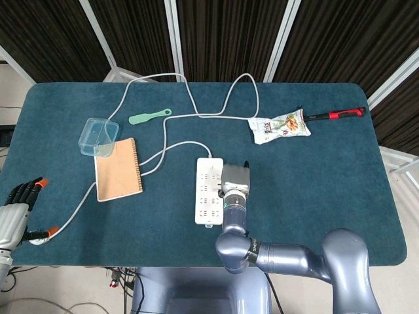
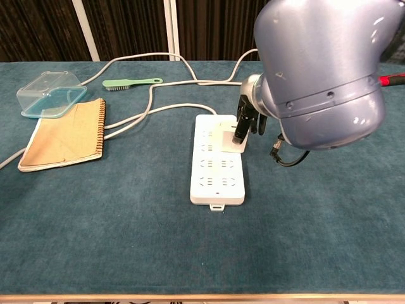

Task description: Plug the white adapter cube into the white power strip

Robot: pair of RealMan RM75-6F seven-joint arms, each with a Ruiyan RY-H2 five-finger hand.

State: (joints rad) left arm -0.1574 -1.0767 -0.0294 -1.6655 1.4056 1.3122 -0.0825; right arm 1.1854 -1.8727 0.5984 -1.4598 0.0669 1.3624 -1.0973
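The white power strip (image 2: 215, 180) lies lengthwise mid-table; the head view also shows this power strip (image 1: 206, 196). My right hand (image 2: 245, 118) reaches down from above, its dark fingers pinching the white adapter cube (image 2: 228, 137). The cube sits against the strip's far right sockets; how deep it is seated I cannot tell. From the head camera my right hand (image 1: 236, 177) hides the cube. My left hand (image 1: 18, 210) hangs at the table's near left edge, fingers apart and holding nothing.
The strip's grey cable (image 1: 171, 148) loops across the far table. A tan spiral notebook (image 1: 118, 169), a clear lidded box (image 1: 98, 135) and a green brush (image 1: 148, 117) lie to the left. A snack packet (image 1: 279, 125) and red-handled screwdriver (image 1: 335, 114) lie far right.
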